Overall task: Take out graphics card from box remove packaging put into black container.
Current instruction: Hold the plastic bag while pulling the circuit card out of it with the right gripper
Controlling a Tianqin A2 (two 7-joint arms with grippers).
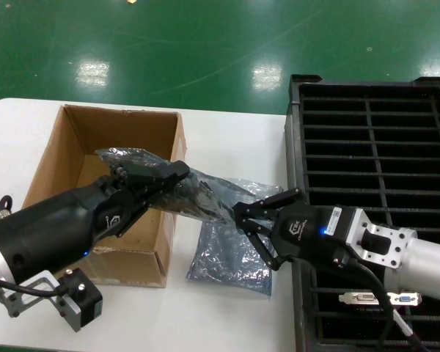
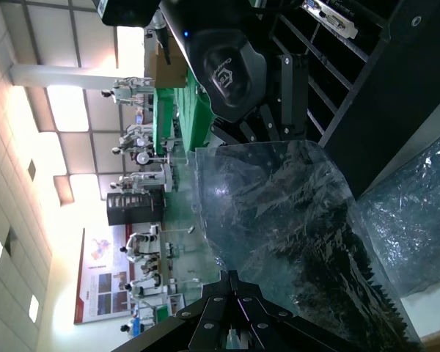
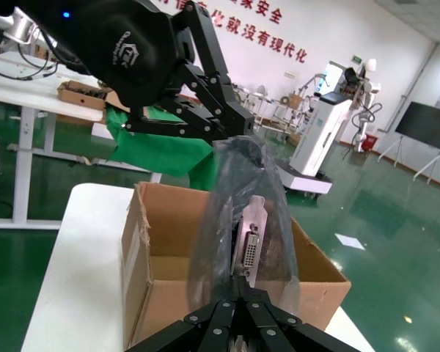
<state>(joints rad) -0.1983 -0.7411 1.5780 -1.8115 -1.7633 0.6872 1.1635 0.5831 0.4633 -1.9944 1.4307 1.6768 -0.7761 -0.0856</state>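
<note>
One bagged graphics card [image 3: 251, 246] is suspended in the air between the two grippers, above the gap between the box [image 1: 66, 158] and the black container [image 1: 374, 132]. Its silver bracket with one port connector shows through the packaging [image 1: 198, 192] in the right wrist view.

Left gripper [image 1: 165, 176]: fingers closed on the end of the packaging nearest the box, over the box's right wall. Right gripper [image 1: 253, 220]: fingers closed on the opposite end of the same packaging, just beside the black container's left wall.

Two bags are visible. The second bag [image 1: 231, 253] lies flat on the white table [image 1: 227, 125] between the box and the black container, below the held one; its contents cannot be determined.

A second card's bracket [image 1: 378, 298] stands in a near slot of the black container, partly hidden by the right arm.

One box and one black container are present, both on the table.
</note>
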